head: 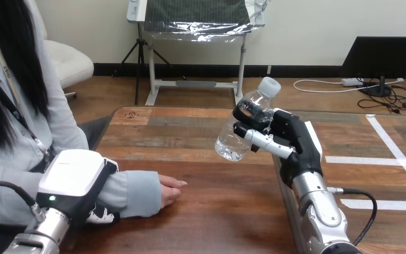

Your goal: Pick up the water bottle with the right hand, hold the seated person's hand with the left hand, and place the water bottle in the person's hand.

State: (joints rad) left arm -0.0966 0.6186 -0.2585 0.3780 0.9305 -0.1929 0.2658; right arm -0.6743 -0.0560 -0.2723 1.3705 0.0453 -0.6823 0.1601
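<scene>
A clear plastic water bottle (243,124) with a white cap hangs tilted above the middle of the wooden table (217,217). My right hand (296,143) is shut on it, its fingers wrapped round the bottle's body. At the lower left my left hand (74,177) sits on the person's sleeved forearm just behind the wrist, and its fingers (103,214) curl under the sleeve. The person's hand (170,190) lies on the table, fingers pointing right. It is below and to the left of the bottle, and nothing rests in it.
The person sits at the table's left side. The table's right edge runs just under my right forearm (317,206). White tape lines mark the adjoining tabletop to the right.
</scene>
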